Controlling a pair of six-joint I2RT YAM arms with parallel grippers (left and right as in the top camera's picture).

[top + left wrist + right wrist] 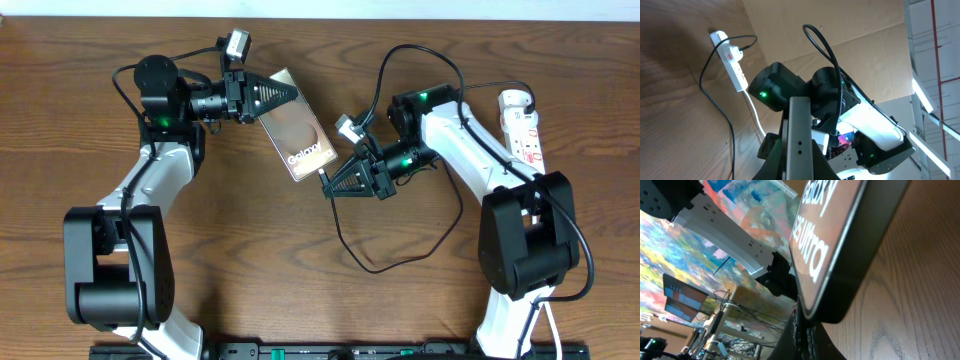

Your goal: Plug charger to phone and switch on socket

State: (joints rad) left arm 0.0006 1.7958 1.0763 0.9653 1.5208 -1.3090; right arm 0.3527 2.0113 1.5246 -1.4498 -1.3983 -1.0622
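Note:
The phone (pixel 296 141) is held slanted above the table's middle, its "Galaxy" lettering at the near end. My left gripper (pixel 289 93) is shut on its far end; in the left wrist view the phone's edge (pixel 800 125) stands between the jaws (pixel 800 167). My right gripper (pixel 330 184) is shut on the charger's plug, right at the phone's near end. In the right wrist view the phone (pixel 840 245) fills the top, with the fingers (pixel 802 332) just under its corner. The black charger cable (pixel 385 270) loops over the table toward the white socket strip (pixel 525 125) at far right.
The socket strip (pixel 732 60) with its red switches and the black cable (pixel 731 140) show in the left wrist view, with the strip's white cord (pixel 757 120) trailing down. The right arm (pixel 470 140) lies between phone and strip. Bare wood lies at front left.

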